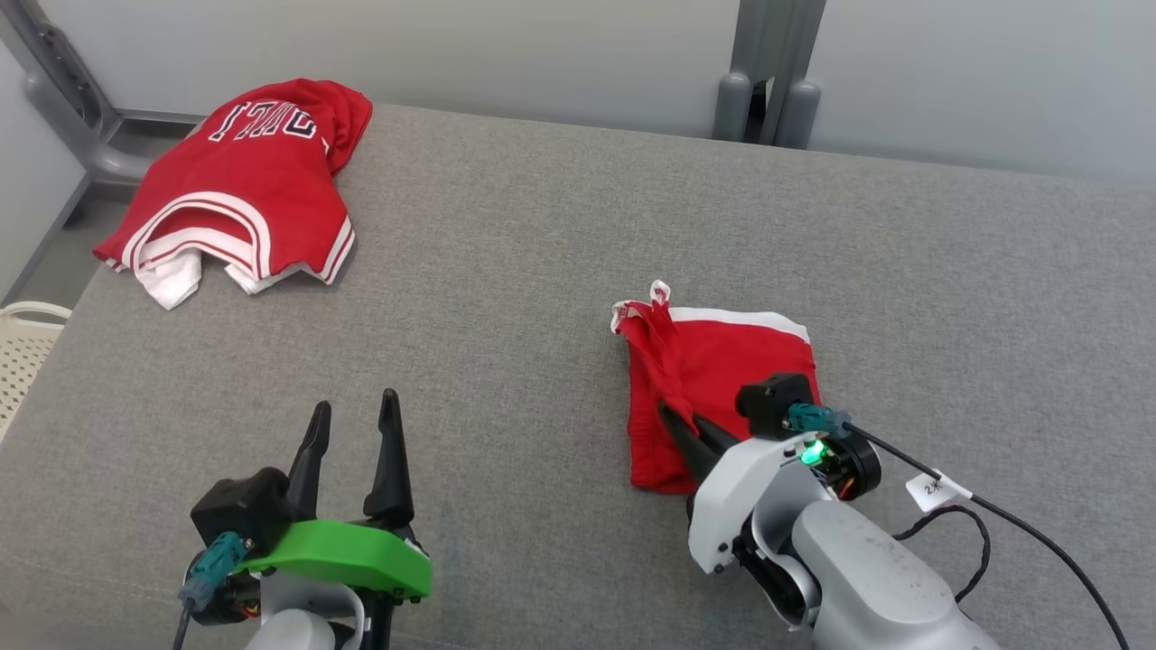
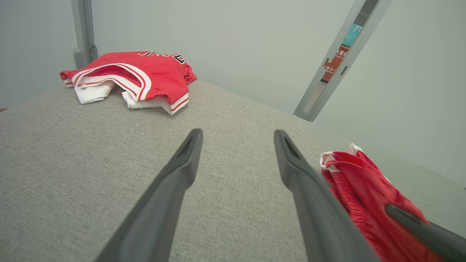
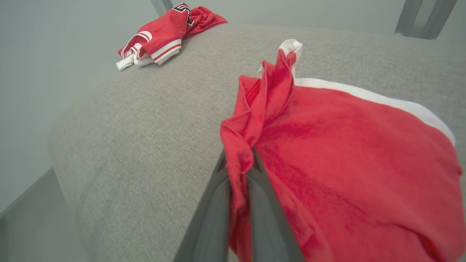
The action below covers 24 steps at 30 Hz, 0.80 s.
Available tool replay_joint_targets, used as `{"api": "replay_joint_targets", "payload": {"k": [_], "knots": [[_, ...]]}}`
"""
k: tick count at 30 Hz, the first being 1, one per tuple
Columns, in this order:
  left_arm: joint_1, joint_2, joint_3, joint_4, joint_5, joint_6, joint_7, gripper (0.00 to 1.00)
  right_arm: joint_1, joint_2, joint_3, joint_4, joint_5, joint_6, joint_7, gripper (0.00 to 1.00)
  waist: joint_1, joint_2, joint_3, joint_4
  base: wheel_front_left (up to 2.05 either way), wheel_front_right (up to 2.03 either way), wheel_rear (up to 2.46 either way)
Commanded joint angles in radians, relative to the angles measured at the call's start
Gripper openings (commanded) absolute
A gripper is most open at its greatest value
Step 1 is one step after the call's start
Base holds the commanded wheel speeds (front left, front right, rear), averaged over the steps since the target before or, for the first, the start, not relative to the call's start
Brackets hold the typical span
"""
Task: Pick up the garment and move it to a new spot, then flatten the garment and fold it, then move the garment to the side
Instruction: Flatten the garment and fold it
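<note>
Grey woven fabric covers the surface (image 1: 560,226). On its right half lies the garment (image 1: 722,352), red with white trim, loosely folded. The right fingers (image 3: 214,211) pinch a raised ridge of its cloth. The left fingers (image 1: 390,451) stand wide apart, holding nothing, well left of it. A folded red jersey (image 1: 244,181) rests at the far left corner.
</note>
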Motion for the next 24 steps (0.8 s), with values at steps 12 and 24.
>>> {"api": "replay_joint_targets", "payload": {"k": [12, 24], "knots": [[0.028, -0.005, -0.002, 0.004, -0.004, -0.002, -0.002, 1.0, -0.018, -0.005, 0.107, 0.049, 0.031, -0.001, -0.09, 1.0, 0.0, 0.0, -0.012, -0.022, 0.0, 0.0, 0.0], [0.036, -0.011, -0.014, 0.007, -0.002, 0.0, -0.002, 1.0, 0.012, -0.005, 0.077, -0.014, 0.016, -0.001, -0.14, 1.0, 0.0, 0.0, -0.017, -0.053, 0.0, 0.0, 0.0]]}}
